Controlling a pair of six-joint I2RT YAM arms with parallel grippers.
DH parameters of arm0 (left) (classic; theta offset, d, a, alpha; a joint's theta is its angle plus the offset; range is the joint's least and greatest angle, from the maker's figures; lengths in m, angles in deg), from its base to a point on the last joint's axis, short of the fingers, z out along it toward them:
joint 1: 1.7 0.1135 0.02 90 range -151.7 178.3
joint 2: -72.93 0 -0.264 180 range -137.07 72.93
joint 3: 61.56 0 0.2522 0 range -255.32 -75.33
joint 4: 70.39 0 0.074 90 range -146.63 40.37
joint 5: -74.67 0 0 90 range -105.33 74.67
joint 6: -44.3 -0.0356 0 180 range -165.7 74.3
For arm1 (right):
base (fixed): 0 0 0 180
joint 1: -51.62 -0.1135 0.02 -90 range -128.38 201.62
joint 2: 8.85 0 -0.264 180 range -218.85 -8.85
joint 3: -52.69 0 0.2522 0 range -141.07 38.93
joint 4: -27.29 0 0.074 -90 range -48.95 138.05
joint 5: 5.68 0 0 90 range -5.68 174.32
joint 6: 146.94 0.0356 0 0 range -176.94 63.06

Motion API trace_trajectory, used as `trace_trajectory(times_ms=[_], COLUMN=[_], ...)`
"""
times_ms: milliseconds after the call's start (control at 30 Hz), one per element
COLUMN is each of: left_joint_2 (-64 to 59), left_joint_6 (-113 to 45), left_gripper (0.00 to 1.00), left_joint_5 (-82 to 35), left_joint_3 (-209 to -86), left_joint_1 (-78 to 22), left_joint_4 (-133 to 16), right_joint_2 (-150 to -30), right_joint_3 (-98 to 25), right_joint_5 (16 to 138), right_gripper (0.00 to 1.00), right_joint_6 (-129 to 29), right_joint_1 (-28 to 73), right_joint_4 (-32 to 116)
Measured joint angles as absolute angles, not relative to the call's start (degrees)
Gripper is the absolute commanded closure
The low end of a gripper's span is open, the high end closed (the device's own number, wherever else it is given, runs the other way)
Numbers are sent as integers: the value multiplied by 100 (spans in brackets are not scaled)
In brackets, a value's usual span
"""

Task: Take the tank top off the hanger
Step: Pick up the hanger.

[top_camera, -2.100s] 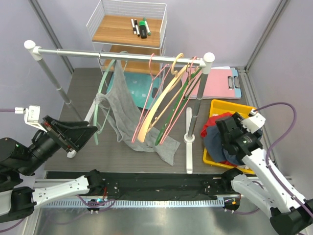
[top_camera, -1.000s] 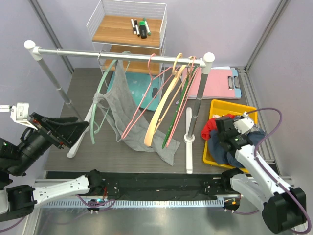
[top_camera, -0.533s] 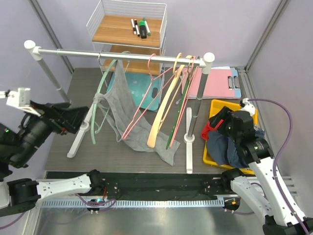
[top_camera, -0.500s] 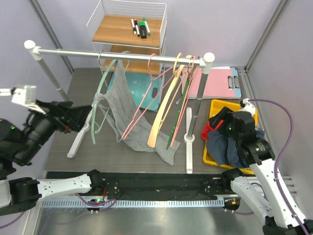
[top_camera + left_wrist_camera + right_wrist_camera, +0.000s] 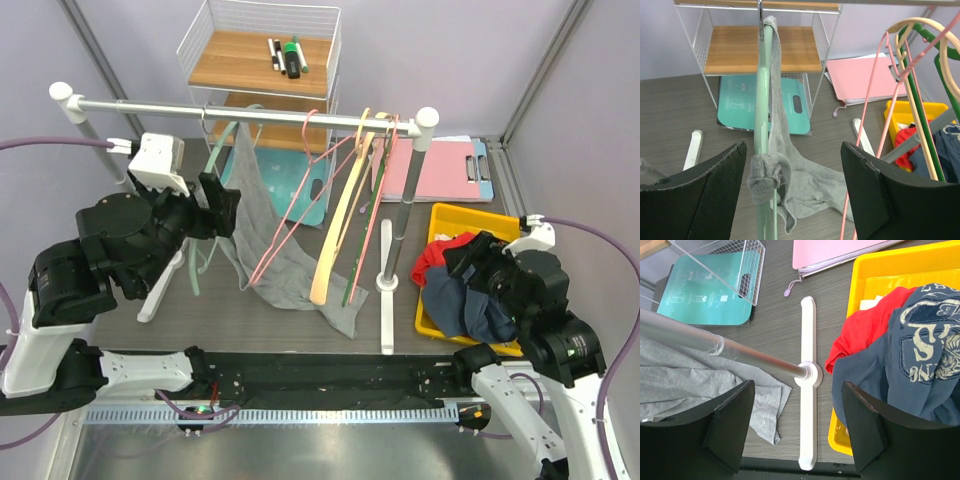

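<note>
Left-centre of the top view: left gripper (image 5: 794, 146) spread wide, empty, facing the mint hanger (image 5: 761, 100) | grey tank top (image 5: 262, 235) draped on it, strap bunched mid-arm | step: approach; next likely pinch that strap, slide it off | right: right gripper (image 5: 797, 386) wide, empty, near yellow bin (image 5: 858, 300)

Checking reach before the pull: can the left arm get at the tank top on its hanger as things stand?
Probably yes: the open left end effector faces the tank top, whose strap is bunched on the green hanger, with nothing between them.
</note>
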State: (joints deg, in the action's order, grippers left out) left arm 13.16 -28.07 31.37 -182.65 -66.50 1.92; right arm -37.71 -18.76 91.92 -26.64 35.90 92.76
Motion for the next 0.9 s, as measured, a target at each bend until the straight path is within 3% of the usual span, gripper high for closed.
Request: trace_trajectory(times_ms=[133,267,733,900], left_joint_2=[1192,1122,689,612], left_joint_6=[-2840,-2949,-3268,-3260], left_gripper=[26,35,44,56], left_joint_5=[3366,3594,3913,3672], left_joint_3=[-18344,-18344,-18357,-18357], left_joint_1=[-6650,-6648,-6300,-5889], left_joint_4=[185,143,-49,-42], right_joint_2=[-3716,-3671,-3609,-3596], right_joint_3=[-1959,-2058,-2228,-2239], right_joint_5=[9238,9275,9437,9472], right_gripper=[24,24,24,24], right_joint_6=[-2694,-2712,-2821,-2839], right_joint_1=[3590,3590,3590,3590], right_joint_4=[9470,9623,9868,9920])
